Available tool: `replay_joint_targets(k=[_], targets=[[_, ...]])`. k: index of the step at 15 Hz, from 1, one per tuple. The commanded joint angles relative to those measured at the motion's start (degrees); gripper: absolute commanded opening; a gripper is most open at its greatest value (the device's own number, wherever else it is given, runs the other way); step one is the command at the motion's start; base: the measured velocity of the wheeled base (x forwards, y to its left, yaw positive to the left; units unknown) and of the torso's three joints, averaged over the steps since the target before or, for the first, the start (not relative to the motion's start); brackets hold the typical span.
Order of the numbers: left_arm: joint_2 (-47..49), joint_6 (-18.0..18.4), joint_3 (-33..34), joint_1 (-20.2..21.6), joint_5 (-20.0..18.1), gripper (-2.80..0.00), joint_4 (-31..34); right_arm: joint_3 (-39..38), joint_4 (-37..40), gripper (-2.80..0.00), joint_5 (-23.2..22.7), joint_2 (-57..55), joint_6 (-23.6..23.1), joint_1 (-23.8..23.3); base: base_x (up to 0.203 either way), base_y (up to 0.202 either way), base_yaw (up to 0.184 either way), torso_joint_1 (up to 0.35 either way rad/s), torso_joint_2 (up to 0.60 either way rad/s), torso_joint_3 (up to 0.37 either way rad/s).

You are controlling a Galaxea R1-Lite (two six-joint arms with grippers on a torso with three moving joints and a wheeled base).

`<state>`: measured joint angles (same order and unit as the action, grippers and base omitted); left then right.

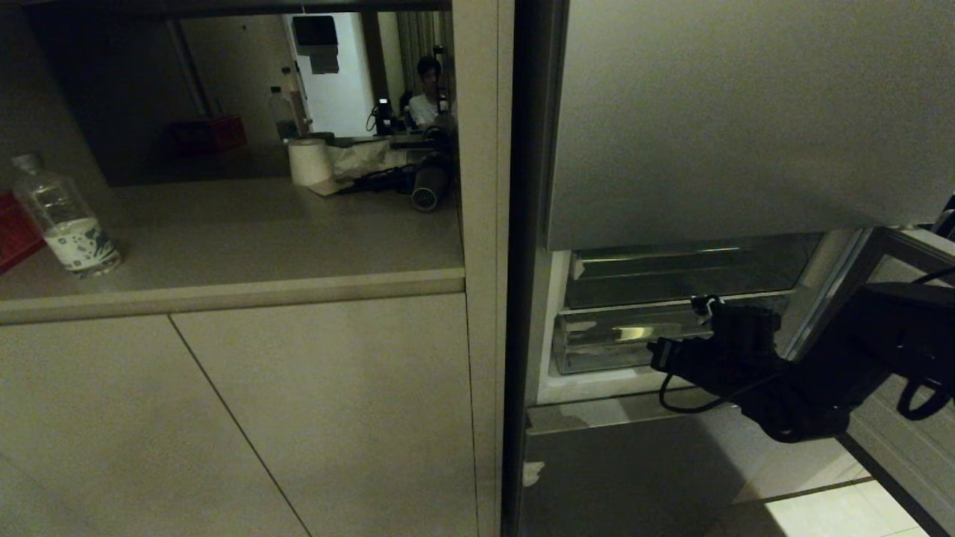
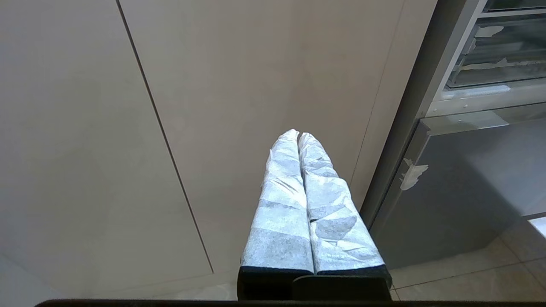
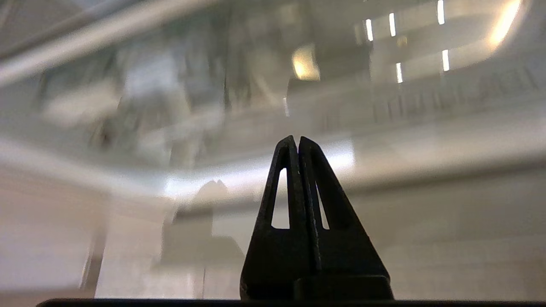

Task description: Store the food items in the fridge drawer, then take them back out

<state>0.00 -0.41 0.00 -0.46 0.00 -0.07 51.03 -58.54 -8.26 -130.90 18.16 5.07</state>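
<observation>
Far left on the worktop, a clear plastic bottle is seen standing upright, its white label printed with dark marks that cannot be read. Just beyond it at the frame edge, a red crate is glimpsed. Further back, a roll of white paper is seen, and a person is reflected in the dark glossy back panel. No brand name can be made out anywhere.

Below the worktop, the left gripper is held before the pale cupboard doors; its wrapped fingers are pressed together with nothing between them.

To the right, the grey steel fridge is shown with a compartment opened, and the fridge drawer is seen inside as a clear bin. The right gripper is held at the drawer's right front, though contact cannot be judged. In its wrist view the black fingers are closed tip to tip, gripping nothing. No food item can be picked out in the drawer.
</observation>
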Motion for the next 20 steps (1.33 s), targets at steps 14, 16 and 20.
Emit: replay_joint_targets(k=[14,16,20], targets=[[0.0,0.0,0.0,0.0,0.0,-2.80,0.0,-47.6,44.8,-2.80,7.0,111.8,-16.5,-2.8,0.000,0.000,0.000,0.000,0.00,0.000],[0.0,0.0,0.0,0.0,0.0,-2.80,0.0,-50.6,51.1,-2.80,8.1,120.3,-19.9,-4.5,0.000,0.000,0.000,0.000,0.00,0.000],[0.0,0.0,0.0,0.0,0.0,-2.80,0.0,-52.4,53.7,-2.80,8.6,131.3,-20.6,-5.5,0.000,0.000,0.000,0.000,0.00,0.000]])
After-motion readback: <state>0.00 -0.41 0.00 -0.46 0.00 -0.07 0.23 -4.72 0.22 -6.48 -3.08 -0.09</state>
